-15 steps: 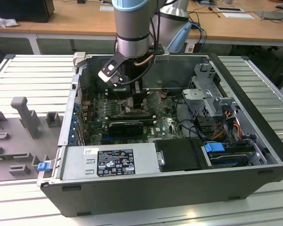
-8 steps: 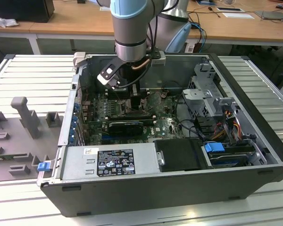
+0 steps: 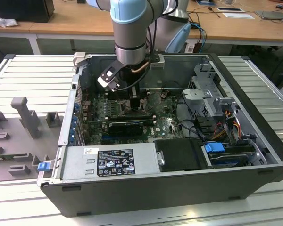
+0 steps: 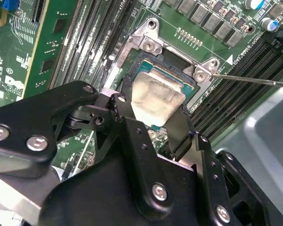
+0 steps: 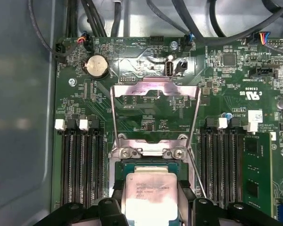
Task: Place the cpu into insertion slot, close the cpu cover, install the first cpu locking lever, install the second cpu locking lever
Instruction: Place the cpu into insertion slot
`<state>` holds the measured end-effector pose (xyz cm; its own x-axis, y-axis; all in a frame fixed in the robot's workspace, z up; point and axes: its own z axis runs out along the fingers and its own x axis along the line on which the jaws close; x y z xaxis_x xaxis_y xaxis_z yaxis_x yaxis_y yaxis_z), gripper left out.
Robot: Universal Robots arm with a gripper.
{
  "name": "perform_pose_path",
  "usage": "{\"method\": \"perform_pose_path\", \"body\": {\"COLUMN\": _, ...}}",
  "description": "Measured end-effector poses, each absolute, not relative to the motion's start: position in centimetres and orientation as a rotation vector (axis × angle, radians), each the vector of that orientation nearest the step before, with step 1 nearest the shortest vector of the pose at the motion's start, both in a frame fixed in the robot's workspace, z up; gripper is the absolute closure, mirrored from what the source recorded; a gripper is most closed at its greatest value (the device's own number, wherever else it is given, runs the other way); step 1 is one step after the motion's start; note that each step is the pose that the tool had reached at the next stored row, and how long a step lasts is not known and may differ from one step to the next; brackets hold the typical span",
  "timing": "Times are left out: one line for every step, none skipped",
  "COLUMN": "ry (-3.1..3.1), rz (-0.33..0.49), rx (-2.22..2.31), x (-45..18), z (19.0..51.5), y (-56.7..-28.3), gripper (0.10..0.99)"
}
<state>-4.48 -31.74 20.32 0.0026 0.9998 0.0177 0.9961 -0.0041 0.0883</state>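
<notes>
My gripper [image 4: 153, 101] is down inside the open computer case [image 3: 254, 155], over the motherboard. It is shut on the cpu [image 4: 156, 96], a small square chip with a pale silvery top, held by two opposite edges between the black fingers [image 4: 179, 127]. The cpu sits level right at the insertion slot [image 4: 146, 61], whose dark frame and teal edge show around it; whether it rests fully inside I cannot tell. In the first wrist view the cpu [image 5: 148, 190] lies between the fingers, and the cpu cover [image 5: 153, 86] stands swung open beyond the slot. A thin locking lever [image 4: 245, 79] sticks out beside the slot.
Long black memory slots [image 5: 80, 165] flank the socket on both sides, with a green memory module [image 5: 257, 174] in one. A coin battery [image 5: 96, 66] and cables [image 5: 99, 19] lie past the cover. The power supply [image 3: 108, 162] and drive cage [image 3: 212, 94] crowd the case.
</notes>
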Motion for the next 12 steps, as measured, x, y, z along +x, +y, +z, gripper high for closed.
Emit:
{"method": "perform_pose_path", "body": {"ry": 2.181, "rz": 0.115, "rx": 2.188, "x": -4.48, "z": 20.13, "y": -31.74, "gripper": 0.557}}
{"method": "perform_pose_path", "body": {"ry": 2.181, "rz": 0.116, "rx": 2.188, "x": -4.48, "z": 20.08, "y": -31.74, "gripper": 0.557}}
{"method": "perform_pose_path", "body": {"ry": 2.181, "rz": 0.115, "rx": 2.188, "x": -4.48, "z": 20.07, "y": -31.74, "gripper": 0.557}}
{"method": "perform_pose_path", "body": {"ry": 2.181, "rz": 0.115, "rx": 2.188, "x": -4.48, "z": 20.07, "y": -31.74, "gripper": 0.557}}
{"method": "perform_pose_path", "body": {"ry": 2.181, "rz": 0.115, "rx": 2.188, "x": -4.48, "z": 20.06, "y": -31.74, "gripper": 0.557}}
{"method": "perform_pose_path", "body": {"ry": 2.181, "rz": 0.116, "rx": 2.188, "x": -4.48, "z": 20.05, "y": -31.74, "gripper": 0.557}}
{"method": "perform_pose_path", "body": {"ry": 2.181, "rz": 0.117, "rx": 2.188, "x": -4.47, "z": 20.03, "y": -31.73, "gripper": 0.557}}
{"method": "perform_pose_path", "body": {"ry": 2.181, "rz": 0.116, "rx": 2.188, "x": -4.47, "z": 20.02, "y": -31.73, "gripper": 0.545}}
{"method": "perform_pose_path", "body": {"ry": 2.181, "rz": 0.116, "rx": 2.188, "x": -4.47, "z": 20.03, "y": -31.73, "gripper": 0.545}}
{"method": "perform_pose_path", "body": {"ry": 2.181, "rz": 0.116, "rx": 2.188, "x": -4.48, "z": 20.06, "y": -31.74, "gripper": 0.482}}
{"method": "perform_pose_path", "body": {"ry": 2.181, "rz": 0.116, "rx": 2.188, "x": -4.48, "z": 20.11, "y": -31.74, "gripper": 0.482}}
{"method": "perform_pose_path", "body": {"ry": 2.181, "rz": 0.116, "rx": 2.188, "x": -4.48, "z": 20.20, "y": -31.73, "gripper": 0.482}}
